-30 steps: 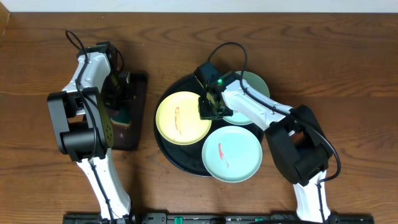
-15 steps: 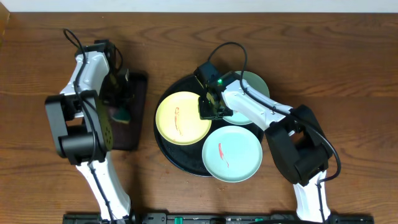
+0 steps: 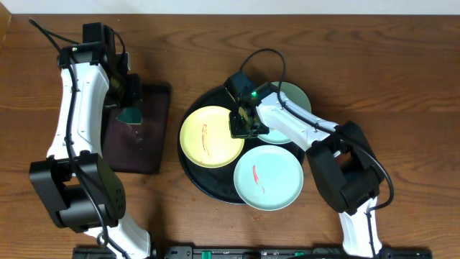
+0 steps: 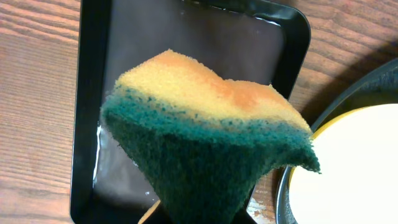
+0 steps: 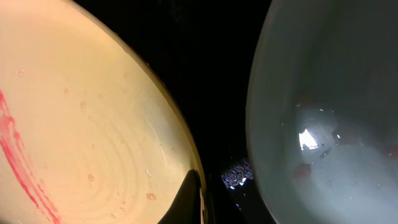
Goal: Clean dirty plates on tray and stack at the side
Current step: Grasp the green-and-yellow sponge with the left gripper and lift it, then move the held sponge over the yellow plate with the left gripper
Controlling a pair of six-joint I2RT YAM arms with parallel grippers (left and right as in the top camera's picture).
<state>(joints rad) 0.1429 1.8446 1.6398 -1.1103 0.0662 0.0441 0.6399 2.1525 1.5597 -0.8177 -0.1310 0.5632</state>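
The pale yellow plate (image 3: pixel 208 137) with a red smear lies at the left of the round black tray (image 3: pixel 188 170). My right gripper (image 3: pixel 244 126) is shut on its right rim; one finger (image 5: pixel 190 198) shows on top of the plate (image 5: pixel 93 124), the other is hidden. One mint-green plate (image 3: pixel 268 178) with a red smear sits at the tray's front. The other mint-green plate (image 3: pixel 293 102) sits at the back right, partly under the right arm, and fills the right of the right wrist view (image 5: pixel 329 124). My left gripper (image 3: pixel 131 113) is shut on a yellow-and-green sponge (image 4: pixel 205 143), held above the rectangular tray.
A dark rectangular tray (image 3: pixel 144 147) with a wet floor lies left of the round tray, under the sponge (image 4: pixel 87 124). The yellow plate's edge (image 4: pixel 354 168) and the black tray's rim (image 4: pixel 348 87) show at the right of the left wrist view. Brown wooden table all round.
My left arm has lifted the sponge off the rectangular tray and swung its upper part back and to the left. The right arm and the plates have not moved.
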